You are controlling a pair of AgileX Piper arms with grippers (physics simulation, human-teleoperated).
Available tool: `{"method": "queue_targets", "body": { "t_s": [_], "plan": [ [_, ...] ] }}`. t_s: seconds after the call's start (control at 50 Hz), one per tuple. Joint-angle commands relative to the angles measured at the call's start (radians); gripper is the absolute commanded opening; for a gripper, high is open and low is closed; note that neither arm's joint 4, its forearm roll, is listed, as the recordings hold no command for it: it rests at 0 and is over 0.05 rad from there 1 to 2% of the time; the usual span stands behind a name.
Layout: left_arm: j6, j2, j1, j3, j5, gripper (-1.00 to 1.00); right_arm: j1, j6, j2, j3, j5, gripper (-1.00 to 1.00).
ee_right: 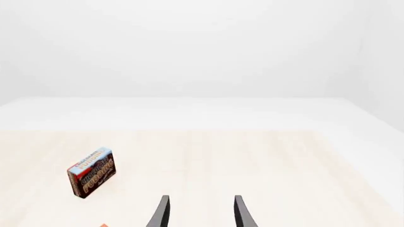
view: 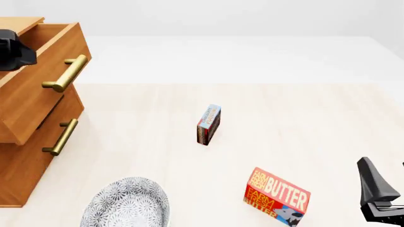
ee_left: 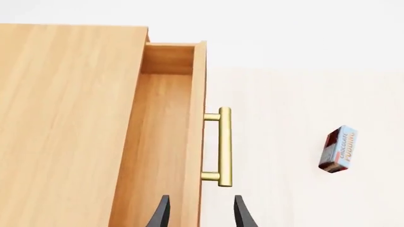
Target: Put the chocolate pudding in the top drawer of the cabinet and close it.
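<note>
The chocolate pudding (view: 208, 124) stands on its edge near the middle of the table, also seen as the chocolate pudding (ee_left: 339, 149) and the chocolate pudding (ee_right: 92, 172). At the far left is the cabinet (view: 25, 161); its top drawer (view: 38, 94) is pulled out, showing the bare wooden drawer floor (ee_left: 158, 142) and the brass handle (ee_left: 224, 146). My left gripper (ee_left: 200, 213) hovers open above the drawer's front board, holding nothing; only its dark body (view: 13, 53) shows in the front view. My right gripper (ee_right: 200, 213) is open and empty, low at the near right (view: 379, 198), well away from the pudding.
A red-orange BUTTER box (view: 277, 196) lies near the front edge, right of centre. A patterned grey plate (view: 126, 205) sits at the front left beside the cabinet. The lower drawer, with its own brass handle (view: 61, 137), is shut.
</note>
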Motion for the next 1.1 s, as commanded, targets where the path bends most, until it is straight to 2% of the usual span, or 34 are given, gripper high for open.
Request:
{"method": "queue_targets", "body": {
  "t_s": [0.02, 0.38, 1.1],
  "plan": [
    [-0.004, 0.032, 0.008, 0.029, -0.033, 1.0, 0.0, 0.0, 0.0, 0.0, 0.0, 1.0],
    [-0.002, 0.067, -0.009, 0.016, -0.03, 1.0, 0.0, 0.0, 0.0, 0.0, 0.0, 1.0],
    [-0.017, 0.059, -0.003, 0.084, -0.057, 1.0, 0.0, 0.0, 0.0, 0.0, 0.0, 1.0]
  ]
}}
